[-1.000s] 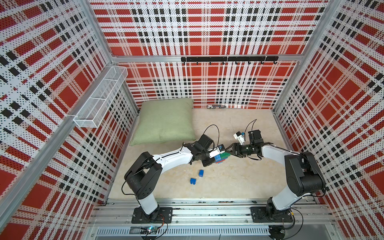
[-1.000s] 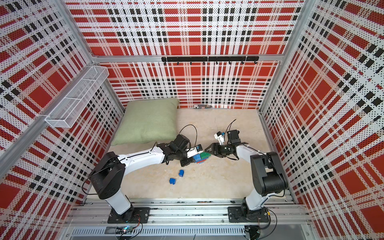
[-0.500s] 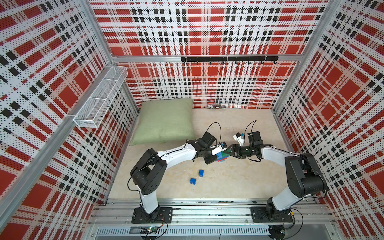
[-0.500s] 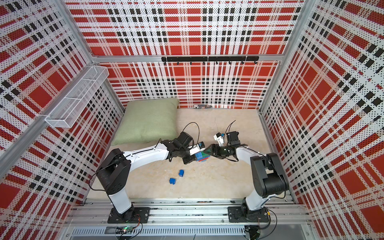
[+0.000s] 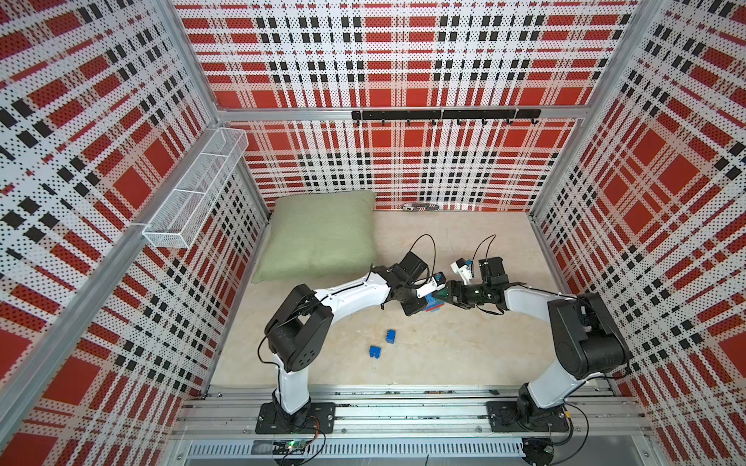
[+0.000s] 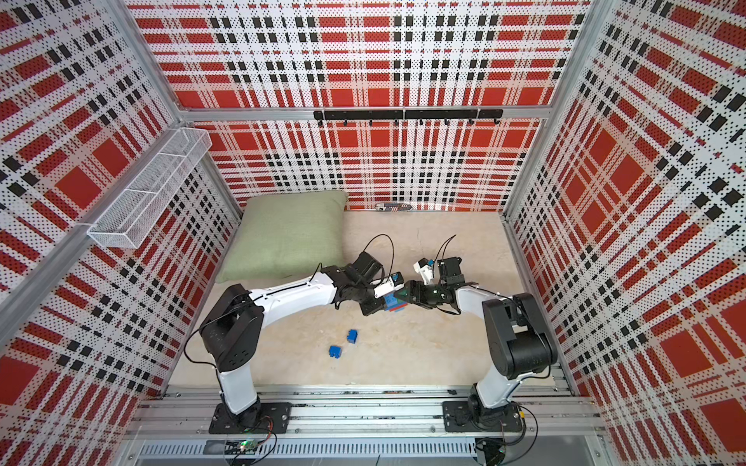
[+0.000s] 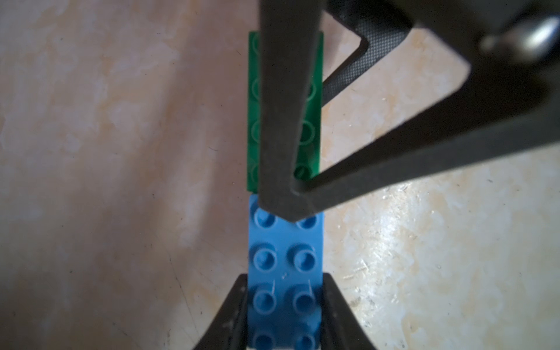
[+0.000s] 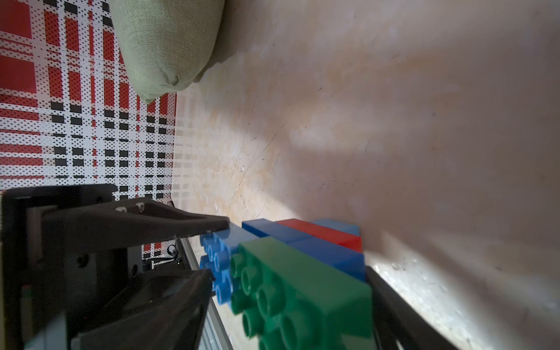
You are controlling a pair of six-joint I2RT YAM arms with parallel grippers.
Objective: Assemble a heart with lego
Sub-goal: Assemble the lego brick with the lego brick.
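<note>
Heart: I see the heart [image 5: 434, 303] mid-table between my two grippers, a stepped cluster of joined bricks; I cannot tell whether it rests on the table [image 5: 464, 355] or hangs just over it
Makeup: in the right wrist view the green brick [image 8: 303, 291] sits nearest the camera with the light blue brick [image 8: 219, 254] joined beside it, and dark blue, red and more light blue bricks step away behind
Left gripper: my left gripper [image 7: 285, 281] is clamped narrow on the light blue brick, one finger pressed to each long side, studs facing its camera
Right gripper: my right gripper [image 5: 449, 295] has its jaws standing wide about the green brick, one finger [image 7: 285, 106] lying over the studs and the other along the smooth underside
Loose lego: one dark blue brick [image 5: 390, 335] and a second dark blue brick [image 5: 375, 351] lie on the table near each other, nearer the arm bases and well apart from the heart
Pillow: the green pillow [image 5: 323, 238] lies in the far left corner, against the plaid wall
Writing: the stud tops in the left wrist view carry faint raised marks, too blurred for me to read
</note>
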